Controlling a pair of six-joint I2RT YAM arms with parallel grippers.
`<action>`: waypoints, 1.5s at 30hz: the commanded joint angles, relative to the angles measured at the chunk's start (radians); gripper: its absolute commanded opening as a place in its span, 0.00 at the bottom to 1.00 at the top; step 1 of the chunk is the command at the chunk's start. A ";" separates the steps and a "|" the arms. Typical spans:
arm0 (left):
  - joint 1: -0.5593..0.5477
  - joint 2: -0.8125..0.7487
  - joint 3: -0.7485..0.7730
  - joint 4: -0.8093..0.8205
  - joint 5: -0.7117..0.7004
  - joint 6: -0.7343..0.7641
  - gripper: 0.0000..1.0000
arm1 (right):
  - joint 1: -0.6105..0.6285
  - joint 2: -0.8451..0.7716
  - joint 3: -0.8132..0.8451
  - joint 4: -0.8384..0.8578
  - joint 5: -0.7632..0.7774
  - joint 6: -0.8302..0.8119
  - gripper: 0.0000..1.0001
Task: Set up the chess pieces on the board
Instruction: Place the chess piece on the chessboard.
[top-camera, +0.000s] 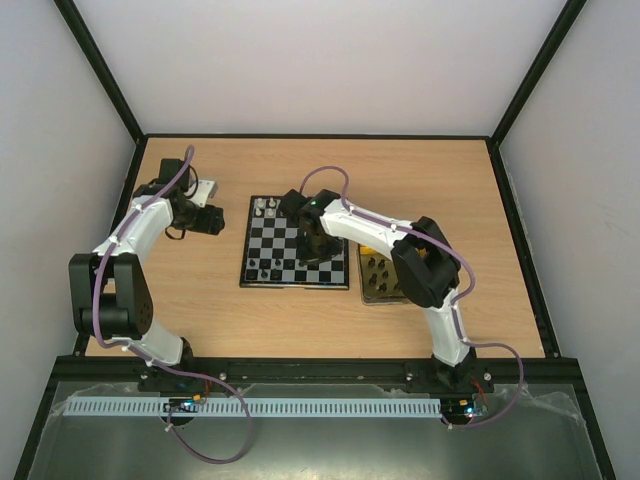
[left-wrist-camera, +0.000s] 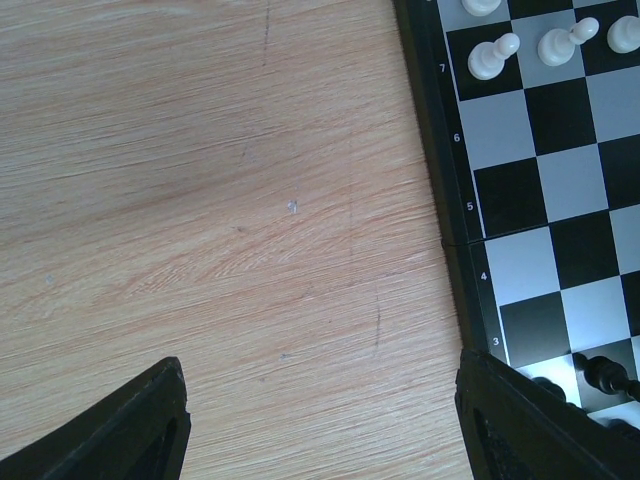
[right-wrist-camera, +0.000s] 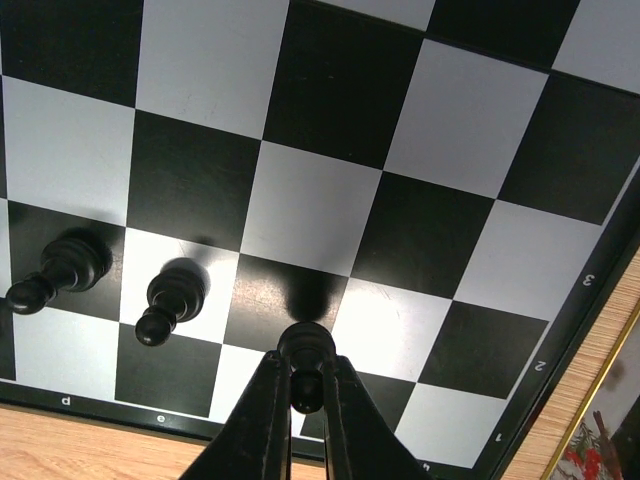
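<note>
The board (top-camera: 262, 245) lies mid-table, and in the right wrist view its checks (right-wrist-camera: 310, 210) fill the frame. My right gripper (right-wrist-camera: 305, 362) is shut on a black pawn (right-wrist-camera: 305, 342), held by its head just above a dark square in the near rows. Left of it, two black pawns (right-wrist-camera: 60, 272) (right-wrist-camera: 172, 295) stand on the board. My left gripper (left-wrist-camera: 320, 405) is open over bare wood beside the board's left rim (left-wrist-camera: 430, 150), with nothing between its fingers. White chessmen (left-wrist-camera: 495, 55) stand in the far rows. Black chessmen (left-wrist-camera: 605, 375) show by its right finger.
A yellow-lined metal tin (top-camera: 380, 280) holding several dark pieces sits against the board's right side, partly under my right arm; its gold edge (right-wrist-camera: 600, 440) shows in the right wrist view. Black frame rails border the wooden table (top-camera: 200, 300).
</note>
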 joint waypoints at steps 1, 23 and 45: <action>0.005 -0.009 -0.005 -0.003 0.009 -0.005 0.73 | 0.008 0.022 0.006 0.000 0.008 -0.007 0.07; 0.012 0.006 0.003 -0.007 0.009 -0.001 0.73 | 0.008 0.052 0.013 0.026 -0.002 -0.006 0.07; 0.016 0.003 0.004 -0.011 0.013 0.002 0.73 | 0.007 0.053 0.070 -0.007 0.049 -0.008 0.18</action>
